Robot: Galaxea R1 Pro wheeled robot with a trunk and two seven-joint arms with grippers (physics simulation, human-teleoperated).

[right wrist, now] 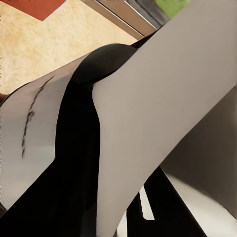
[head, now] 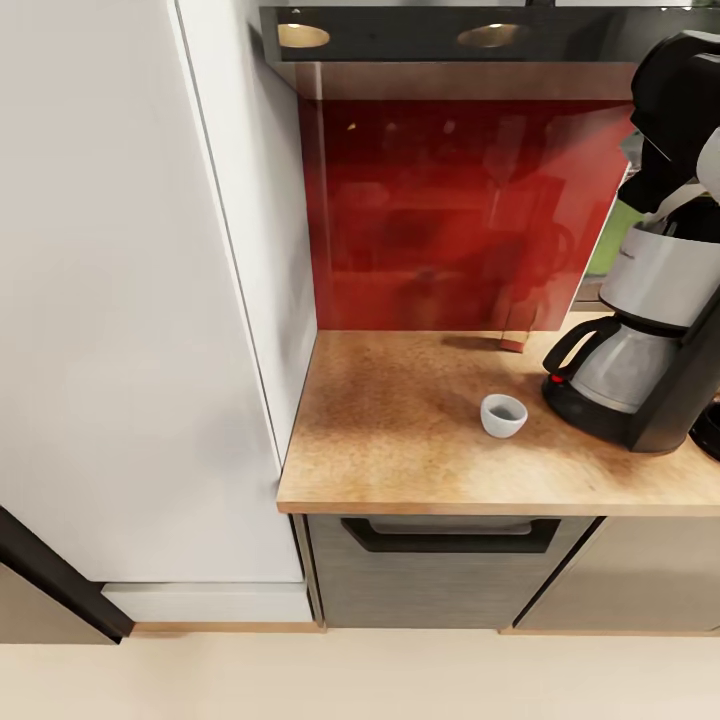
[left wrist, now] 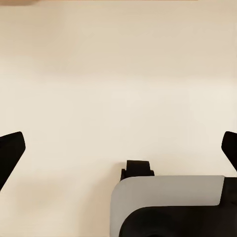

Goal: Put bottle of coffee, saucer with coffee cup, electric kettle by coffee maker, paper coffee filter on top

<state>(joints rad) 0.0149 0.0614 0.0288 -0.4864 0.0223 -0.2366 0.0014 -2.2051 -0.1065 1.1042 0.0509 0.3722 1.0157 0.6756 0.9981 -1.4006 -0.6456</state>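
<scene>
Table (head: 400, 440) is carrying the coffee maker (head: 650, 300) at its right end, under the black shelf (head: 400, 35). Maker is sitting upright, carafe in place with its handle facing the cup. Judging it heavy and rigid with a metal carafe; it is staying put, so no grip is needed.

Cup (head: 503, 414) is standing upright just beside the maker's base, on its open side, not touching, sitting on bare wood with no saucer under it. Probably light, hard, glossy, so slippery and chippable; best pinched across the rim or over one wall.

Left end effector (left wrist: 118, 148) is hanging over plain floor, black fingertips (left wrist: 10, 150) spread wide, gripping nothing. Right wrist view is showing the grey and black coffee maker close up; cannot tell the right end effector's state.
</scene>
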